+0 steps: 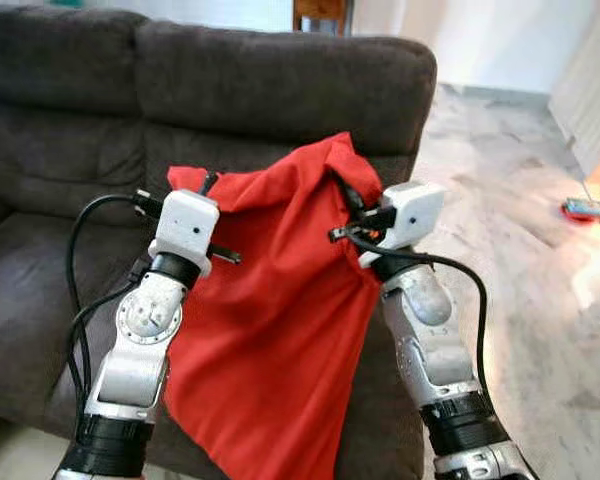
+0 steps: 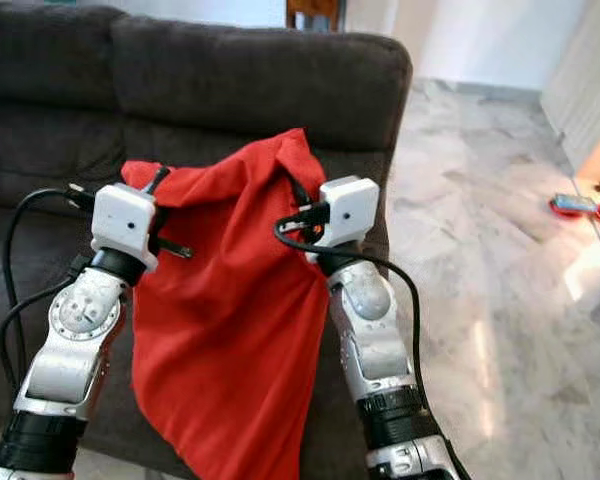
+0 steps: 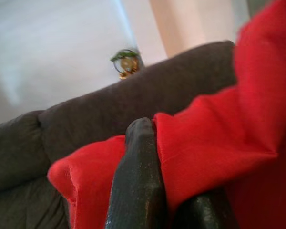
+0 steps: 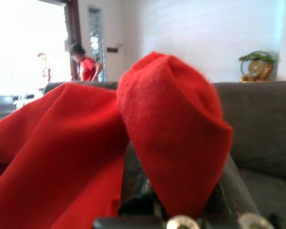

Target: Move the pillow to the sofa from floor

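A limp red pillow (image 1: 270, 320) hangs in the air in front of the dark grey sofa (image 1: 280, 90), its lower end dangling below the seat's front edge. My left gripper (image 1: 206, 186) is shut on the pillow's upper left corner. In the left wrist view a black finger (image 3: 138, 181) presses into the red cloth (image 3: 219, 138). My right gripper (image 1: 348, 198) is shut on the upper right corner, where the fabric bunches into a peak (image 4: 171, 129) over the fingers. Both arms hold it at about the height of the sofa's backrest top.
Marble floor (image 1: 520, 230) stretches to the right of the sofa's arm. A small red and blue object (image 1: 585, 210) lies on the floor at the far right. Behind the sofa stand a round ornament (image 4: 255, 67) and, farther off, a person in red (image 4: 86, 64).
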Motion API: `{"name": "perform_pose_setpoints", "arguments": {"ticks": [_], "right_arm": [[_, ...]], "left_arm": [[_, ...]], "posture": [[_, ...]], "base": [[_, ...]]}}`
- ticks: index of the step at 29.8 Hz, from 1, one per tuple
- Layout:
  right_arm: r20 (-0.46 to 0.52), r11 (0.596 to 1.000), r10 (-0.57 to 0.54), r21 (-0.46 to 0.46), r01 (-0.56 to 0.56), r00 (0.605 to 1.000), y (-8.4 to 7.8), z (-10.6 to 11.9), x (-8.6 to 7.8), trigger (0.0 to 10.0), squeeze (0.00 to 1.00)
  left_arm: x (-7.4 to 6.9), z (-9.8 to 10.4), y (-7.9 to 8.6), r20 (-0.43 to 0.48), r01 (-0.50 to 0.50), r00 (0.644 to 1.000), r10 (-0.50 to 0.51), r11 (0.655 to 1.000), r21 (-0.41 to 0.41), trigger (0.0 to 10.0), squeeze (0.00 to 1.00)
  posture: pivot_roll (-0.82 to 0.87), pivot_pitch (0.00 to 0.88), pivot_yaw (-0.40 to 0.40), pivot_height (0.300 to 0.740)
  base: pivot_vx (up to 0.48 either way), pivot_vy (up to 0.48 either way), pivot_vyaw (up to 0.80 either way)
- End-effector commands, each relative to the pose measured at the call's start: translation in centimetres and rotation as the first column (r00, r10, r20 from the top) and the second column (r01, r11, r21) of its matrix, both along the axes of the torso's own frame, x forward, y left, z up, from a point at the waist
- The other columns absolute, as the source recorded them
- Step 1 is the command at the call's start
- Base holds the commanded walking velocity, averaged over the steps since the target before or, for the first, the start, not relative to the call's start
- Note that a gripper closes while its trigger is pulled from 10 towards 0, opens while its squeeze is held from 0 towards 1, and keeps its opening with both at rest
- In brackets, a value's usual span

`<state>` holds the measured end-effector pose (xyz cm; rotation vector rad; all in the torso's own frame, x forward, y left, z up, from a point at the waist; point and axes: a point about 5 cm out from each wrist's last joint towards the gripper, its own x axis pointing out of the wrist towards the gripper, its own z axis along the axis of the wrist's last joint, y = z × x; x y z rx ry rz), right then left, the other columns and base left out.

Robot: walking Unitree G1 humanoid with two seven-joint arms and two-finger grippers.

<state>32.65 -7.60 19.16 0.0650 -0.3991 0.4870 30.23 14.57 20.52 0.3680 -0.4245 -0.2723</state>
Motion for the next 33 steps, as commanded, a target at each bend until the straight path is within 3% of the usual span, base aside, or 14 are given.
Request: {"name": "perform_pose_setpoints", "arguments": {"ticks": [1,6,10,15,18,22,33], "right_arm": [[-0.017,0.999,0.038,-0.028,-0.039,0.999,0.8,-0.5,-0.1,10.0,0.0],[-0.004,0.99,0.14,-0.029,-0.14,0.99,2.9,-0.4,-0.7,10.0,0.0],[0.013,0.985,0.17,-0.025,-0.169,0.985,3.5,0.0,-0.8,10.0,0.0],[0.059,0.983,0.186,0.001,-0.186,0.981,4.6,1.4,0.0,10.0,0.0],[0.079,0.982,0.186,0.011,-0.188,0.979,4.9,2.2,0.4,10.0,0.0],[0.129,0.972,0.229,0.015,-0.233,0.965,6.6,4.0,0.7,10.0,0.0],[0.152,0.96,0.269,0.035,-0.277,0.951,9.5,6.2,1.8,10.0,0.0]], "left_arm": [[-0.1,-0.9,-1.2,-0.051,0.073,0.996,-0.071,0.997,0.029,10.0,0.0],[0.1,-0.6,0.3,-0.062,0.063,0.996,-0.06,0.997,0.052,10.0,0.0],[0.2,-0.1,0.6,-0.058,0.064,0.996,-0.061,0.997,0.047,10.0,0.0],[0.2,1.1,0.6,-0.034,0.086,0.996,-0.086,0.996,-0.002,10.0,0.0],[0.3,1.0,0.7,-0.035,0.084,0.996,-0.084,0.996,-0.002,10.0,0.0],[0.3,0.8,1.0,-0.043,0.076,0.996,-0.076,0.997,0.007,10.0,0.0],[0.2,0.9,1.7,-0.027,0.034,0.999,-0.034,0.999,0.011,10.0,0.0]], "posture": [[0.14,0.046,-0.018,0.74],[0.14,0.046,-0.02,0.74],[0.15,0.046,-0.02,0.74],[0.15,0.043,-0.023,0.74],[0.15,0.042,-0.023,0.74],[0.16,0.039,-0.028,0.74],[0.17,0.037,-0.046,0.74]], "base": [[0.0,0.0,0.0],[0.0,0.0,0.0],[0.0,0.0,0.0],[0.0,0.0,0.0],[0.0,0.0,0.0],[0.0,0.0,0.0],[0.0,0.0,0.0]]}}
